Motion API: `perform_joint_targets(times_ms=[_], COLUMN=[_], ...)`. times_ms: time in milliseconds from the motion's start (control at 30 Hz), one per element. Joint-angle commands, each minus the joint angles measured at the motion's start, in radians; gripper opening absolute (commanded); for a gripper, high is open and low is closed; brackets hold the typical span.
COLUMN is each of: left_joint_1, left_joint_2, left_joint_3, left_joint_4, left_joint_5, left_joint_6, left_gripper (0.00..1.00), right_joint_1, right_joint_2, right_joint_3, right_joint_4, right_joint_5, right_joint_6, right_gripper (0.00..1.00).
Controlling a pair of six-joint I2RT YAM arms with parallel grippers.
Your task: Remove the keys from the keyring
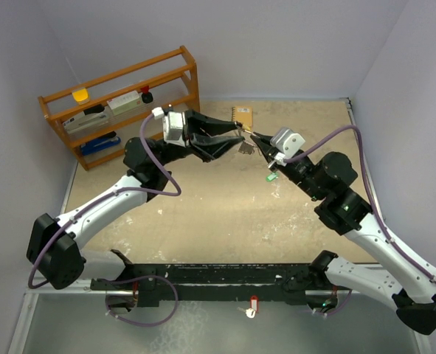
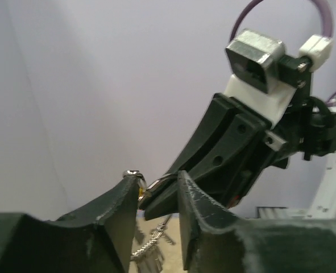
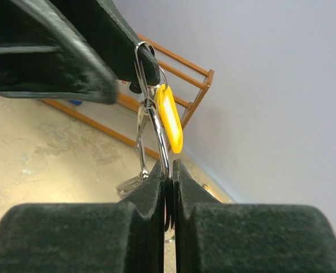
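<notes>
The keyring (image 3: 154,116), thin silver wire loops, hangs in the air between my two grippers, above the table's far middle. My right gripper (image 3: 168,165) is shut on its big loop. The loop's other end is hooked over one fingertip (image 2: 132,174) of my left gripper (image 2: 158,177), whose jaws stand apart just left of the right gripper's tip. A yellow tag (image 3: 170,116) hangs on the ring, and silvery keys (image 2: 149,245) dangle below it, blurred. From above, the keyring (image 1: 246,147) lies between the left gripper (image 1: 239,135) and the right gripper (image 1: 256,139). A small green-headed key (image 1: 271,177) lies on the table under my right wrist.
An orange wooden rack (image 1: 122,103) holding small items stands at the back left. A tan spiral notebook (image 1: 241,116) lies just behind the grippers. A small red-and-white tag (image 1: 253,304) sits at the near edge between the arm bases. Walls close in on three sides.
</notes>
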Motion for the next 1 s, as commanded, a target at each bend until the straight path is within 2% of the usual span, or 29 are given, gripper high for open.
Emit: perform_joint_targets(times_ms=[0, 67, 167, 367, 400, 533, 600, 700, 967], left_joint_1=[0.013, 0.013, 0.013, 0.013, 0.013, 0.013, 0.013, 0.013, 0.014], left_joint_2=[-0.020, -0.017, -0.026, -0.047, -0.045, -0.044, -0.052, -0.062, -0.060], left_joint_3=[-0.031, -0.038, -0.062, -0.146, -0.144, -0.146, -0.160, -0.175, -0.189], left_joint_4=[-0.224, -0.215, -0.179, 0.010, 0.009, 0.031, 0.062, 0.088, 0.092], left_joint_5=[-0.092, -0.089, -0.103, -0.213, -0.223, -0.261, -0.278, -0.302, -0.320], left_joint_6=[0.187, 0.190, 0.200, 0.151, 0.147, 0.133, 0.127, 0.121, 0.105], left_gripper=[0.23, 0.18, 0.00, 0.00, 0.02, 0.25, 0.32, 0.36, 0.37], right_joint_1=[0.001, 0.001, 0.000, 0.000, 0.000, 0.000, 0.000, 0.000, 0.000], right_joint_2=[-0.045, -0.041, -0.034, -0.028, -0.029, -0.030, -0.031, -0.033, -0.032], right_joint_3=[0.028, 0.032, 0.043, 0.047, 0.047, 0.049, 0.047, 0.045, 0.043], right_joint_4=[0.188, 0.187, 0.168, 0.151, 0.149, 0.143, 0.144, 0.145, 0.141], right_joint_5=[0.008, 0.007, -0.002, -0.013, -0.012, -0.010, -0.010, -0.009, -0.001], right_joint_6=[0.017, 0.017, 0.021, 0.028, 0.029, 0.029, 0.029, 0.030, 0.039], right_gripper=[0.00, 0.00, 0.00, 0.00, 0.00, 0.00, 0.00, 0.00, 0.00])
